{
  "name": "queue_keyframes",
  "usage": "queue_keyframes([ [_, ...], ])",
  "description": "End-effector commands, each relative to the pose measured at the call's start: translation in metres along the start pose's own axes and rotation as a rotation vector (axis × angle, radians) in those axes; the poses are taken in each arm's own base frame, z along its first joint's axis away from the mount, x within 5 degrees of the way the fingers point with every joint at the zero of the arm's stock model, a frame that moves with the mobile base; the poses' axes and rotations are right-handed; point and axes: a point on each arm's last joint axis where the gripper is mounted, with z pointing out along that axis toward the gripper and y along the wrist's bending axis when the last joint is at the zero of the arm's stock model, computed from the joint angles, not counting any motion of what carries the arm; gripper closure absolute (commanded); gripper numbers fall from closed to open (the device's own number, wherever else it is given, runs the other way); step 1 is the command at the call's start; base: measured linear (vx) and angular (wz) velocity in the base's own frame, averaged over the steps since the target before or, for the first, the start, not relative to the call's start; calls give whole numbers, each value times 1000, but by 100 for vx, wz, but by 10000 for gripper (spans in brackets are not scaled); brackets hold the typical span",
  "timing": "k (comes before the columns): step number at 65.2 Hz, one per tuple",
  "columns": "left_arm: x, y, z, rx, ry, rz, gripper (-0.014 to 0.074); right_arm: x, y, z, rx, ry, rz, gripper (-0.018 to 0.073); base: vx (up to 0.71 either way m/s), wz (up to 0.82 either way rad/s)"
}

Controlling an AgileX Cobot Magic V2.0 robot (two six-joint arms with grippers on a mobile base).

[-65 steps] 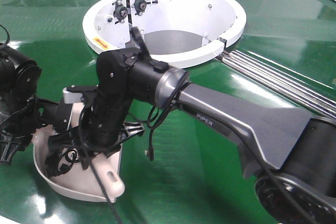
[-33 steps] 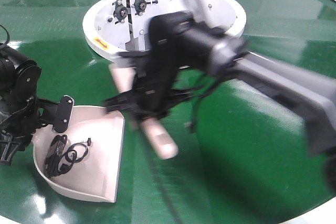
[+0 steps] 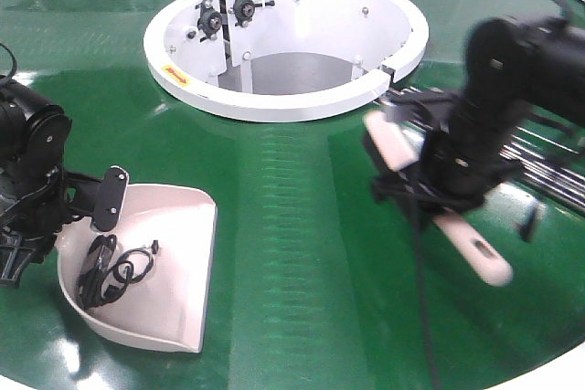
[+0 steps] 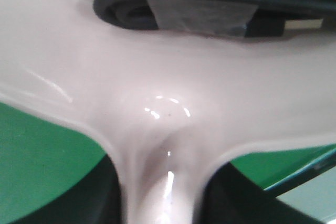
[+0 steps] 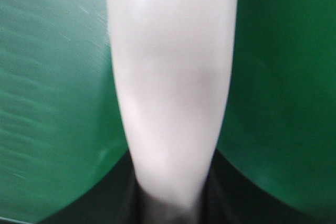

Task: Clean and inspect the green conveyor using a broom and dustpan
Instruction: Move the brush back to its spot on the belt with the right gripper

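The wide, shiny dark green ring-shaped conveyor (image 3: 302,262) goes around a round white hub (image 3: 274,105). On its left part rests the pale pink plastic scoop-shaped dustpan (image 3: 178,226), with a coiled black cable (image 3: 114,269) inside. The left gripper (image 3: 96,207) is closed tight on the dustpan's handle. The right gripper (image 3: 437,196) is clamped around the long pale pink plastic broom (image 3: 473,251), which tilts over the belt near the metal roller strips (image 3: 553,163). That side looks blurry.

Bare conveyor (image 3: 292,226) lies open down the middle — the dustpan (image 3: 178,226) blocks the near left, the tilted broom (image 3: 471,244) and its arm (image 3: 521,61) the right, the white hub (image 3: 274,105) the far side.
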Motion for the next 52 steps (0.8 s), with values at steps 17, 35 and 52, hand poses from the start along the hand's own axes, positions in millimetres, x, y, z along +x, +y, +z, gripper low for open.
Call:
queue_keyframes([
  [17, 6, 1, -18, -57, -3, -25, 603, 36, -37, 22, 15, -48, -4, 564, 0, 0],
  [35, 6, 1, -18, -57, -3, -25, 603, 47, -39, 44, 11, -53, -4, 564, 0, 0],
  [52, 6, 1, -18, -57, -3, -25, 603, 47, -39, 44, 11, -53, -5, 564, 0, 0],
])
